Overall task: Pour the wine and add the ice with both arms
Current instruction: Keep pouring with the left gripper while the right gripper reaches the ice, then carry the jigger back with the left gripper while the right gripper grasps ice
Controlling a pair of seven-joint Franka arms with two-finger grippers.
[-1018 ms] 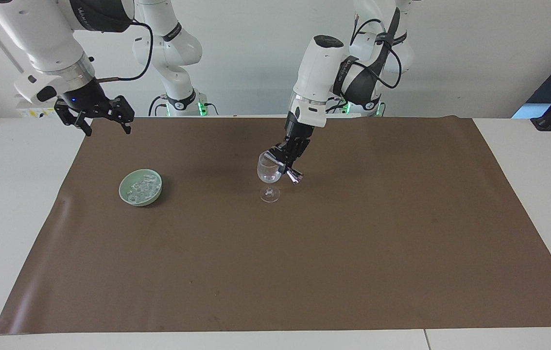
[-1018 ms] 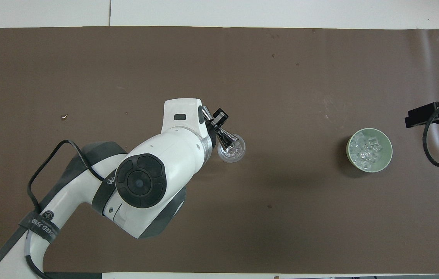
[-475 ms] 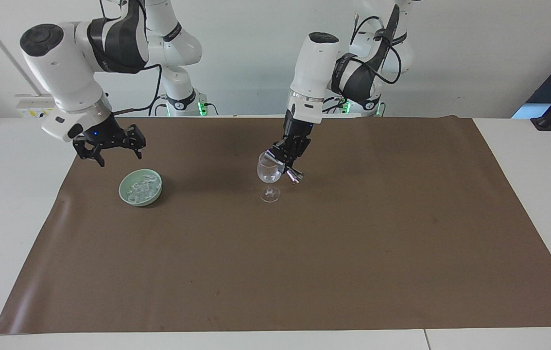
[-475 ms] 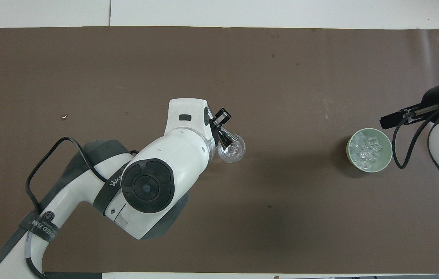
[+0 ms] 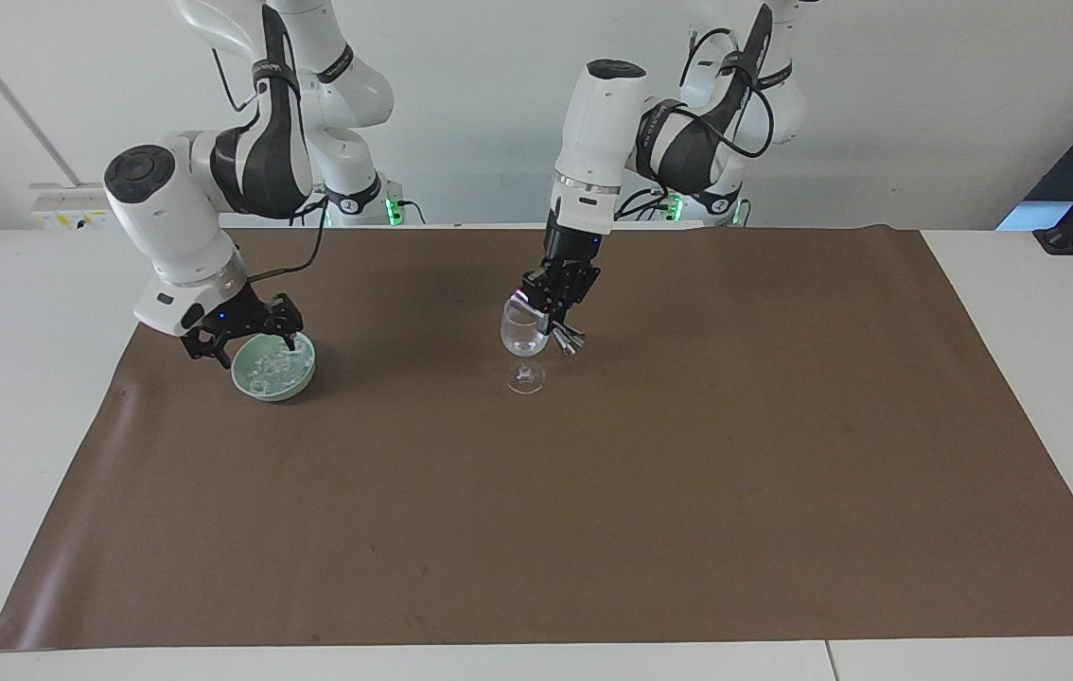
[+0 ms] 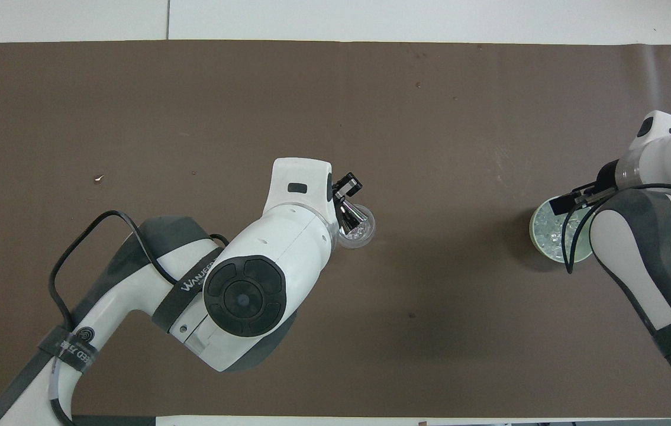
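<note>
Roughly mid-mat, a clear stemmed glass (image 5: 522, 342) standing upright on the brown mat (image 5: 688, 473). Right at its rim, on the side nearer the robots, the left gripper (image 5: 551, 320), fingertips pressed together on a shiny metal tool (image 5: 563, 339). Cannot tell what sort of tool; only short silver ends visible below the black fingers. From overhead, the tool's bright tip (image 6: 348, 218) overlapping the glass (image 6: 364, 234), with most of the bowl of the glass in view beside the white wrist. Hard to say whether anything glassy lies in the glass. Toward the right arm's end of the mat, a pale green bowl (image 5: 277, 391) holding the ice (image 5: 269, 372), a heap of small clear chunks. Low over that bowl, the right gripper (image 5: 241, 342), fingers spread wide, one tip over the rim nearer the table (image 5: 26, 397) edge, the other over the ice. Touching or not: unclear. From overhead, most of that gripper hidden under its own arm, just one black finger (image 6: 563, 205) showing over the bowl (image 6: 534, 235), with about half the ice (image 6: 548, 234) covered.
</note>
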